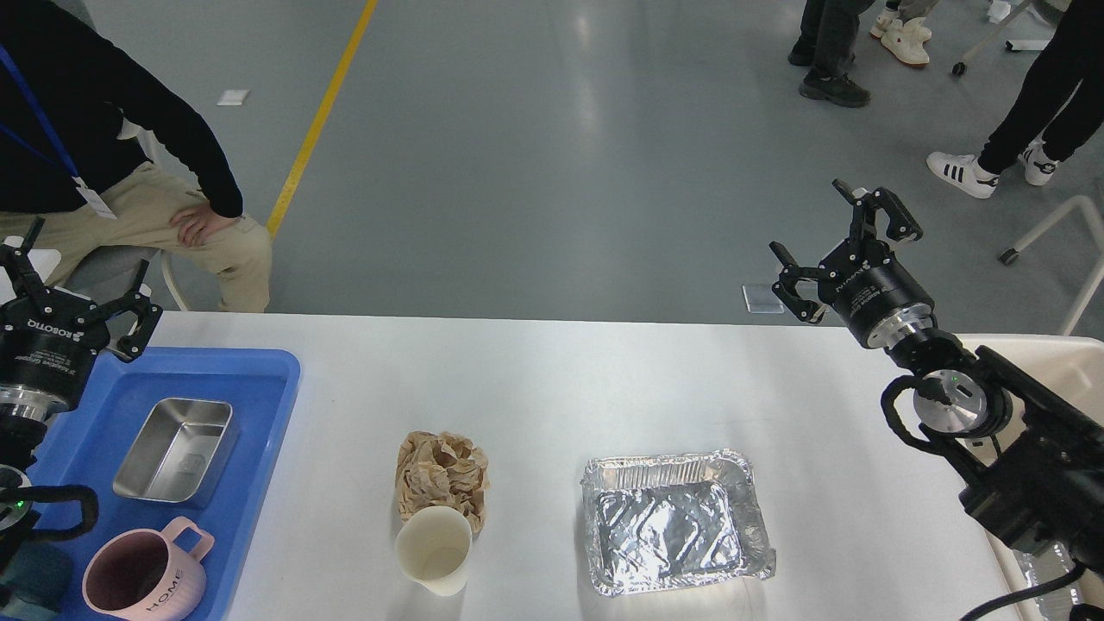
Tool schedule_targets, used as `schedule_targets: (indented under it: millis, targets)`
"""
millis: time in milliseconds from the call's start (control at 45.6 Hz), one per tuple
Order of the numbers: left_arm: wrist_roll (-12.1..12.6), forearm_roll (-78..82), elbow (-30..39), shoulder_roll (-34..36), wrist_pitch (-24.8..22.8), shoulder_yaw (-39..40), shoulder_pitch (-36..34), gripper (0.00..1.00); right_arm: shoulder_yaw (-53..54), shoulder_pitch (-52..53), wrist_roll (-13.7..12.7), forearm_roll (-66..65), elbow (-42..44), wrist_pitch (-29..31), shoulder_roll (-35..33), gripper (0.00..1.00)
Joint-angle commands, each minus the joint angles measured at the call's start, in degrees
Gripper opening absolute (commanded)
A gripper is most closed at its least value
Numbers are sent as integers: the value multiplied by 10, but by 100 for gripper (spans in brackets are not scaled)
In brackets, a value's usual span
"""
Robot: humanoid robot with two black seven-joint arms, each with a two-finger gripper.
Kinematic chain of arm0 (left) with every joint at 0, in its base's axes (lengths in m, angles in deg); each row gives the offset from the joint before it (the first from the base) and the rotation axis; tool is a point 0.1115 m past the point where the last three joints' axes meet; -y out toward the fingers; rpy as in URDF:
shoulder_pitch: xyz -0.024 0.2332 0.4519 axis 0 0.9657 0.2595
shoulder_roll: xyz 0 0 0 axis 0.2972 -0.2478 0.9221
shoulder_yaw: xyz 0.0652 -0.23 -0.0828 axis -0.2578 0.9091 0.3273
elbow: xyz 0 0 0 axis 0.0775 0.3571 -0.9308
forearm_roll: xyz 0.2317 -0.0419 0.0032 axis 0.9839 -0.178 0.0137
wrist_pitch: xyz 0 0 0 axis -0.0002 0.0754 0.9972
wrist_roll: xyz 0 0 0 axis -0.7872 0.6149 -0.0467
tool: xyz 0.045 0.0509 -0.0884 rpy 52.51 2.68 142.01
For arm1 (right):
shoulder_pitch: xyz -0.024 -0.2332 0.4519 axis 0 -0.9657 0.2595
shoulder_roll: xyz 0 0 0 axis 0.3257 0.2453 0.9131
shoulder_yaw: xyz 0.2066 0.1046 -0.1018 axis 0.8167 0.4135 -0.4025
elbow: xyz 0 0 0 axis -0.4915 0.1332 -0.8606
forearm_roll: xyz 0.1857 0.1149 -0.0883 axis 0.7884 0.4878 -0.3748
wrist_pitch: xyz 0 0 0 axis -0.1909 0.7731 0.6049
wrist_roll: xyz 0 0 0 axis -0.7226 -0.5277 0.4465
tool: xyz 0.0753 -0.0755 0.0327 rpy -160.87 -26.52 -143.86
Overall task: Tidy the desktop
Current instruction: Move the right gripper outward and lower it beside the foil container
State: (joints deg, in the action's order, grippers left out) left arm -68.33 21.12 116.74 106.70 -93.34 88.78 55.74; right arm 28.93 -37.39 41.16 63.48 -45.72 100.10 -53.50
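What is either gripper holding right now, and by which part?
Nothing. The left gripper and right gripper are both open and empty, raised above the desktop.

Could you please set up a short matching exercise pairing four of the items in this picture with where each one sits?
Things:
1. steel container
2. pink mug
3. crumpled brown paper
4. foil tray

Places:
A. on the desktop, right of the paper cup
B. in the blue tray, at its near end
C. on the desktop, just behind the paper cup
D. in the blue tray, farther back than the mug

Pairs: 1-D, 2-B, 3-C, 4-A
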Motion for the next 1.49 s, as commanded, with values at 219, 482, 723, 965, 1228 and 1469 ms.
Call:
schedule_targets:
  millis: [219,482,723,965,1228,1469]
  targets:
    - [21,-6,-2,-17,16,5,5,97,-84,33,1,-85,-31,-8,-91,100]
    - [23,-4,-5,-19,17,-1,4,97,-235,30,84,-318,-177,-9,-236,100]
    - [26,-4,-2,-45,31,-4,0,97,-284,-17,97,-384,-318,-43,-405,100]
    - [36,-5,-2,-49,53,-3,-8,97,-325,-50,89,-384,-423,-86,-562,100]
    - [50,-6,-3,-54,54,5,-14,97,-385,-50,96,-381,-482,-102,-700,100]
    - [49,-5,-3,-70,49,4,-13,97,-384,-43,144,-536,-431,-123,-589,100]
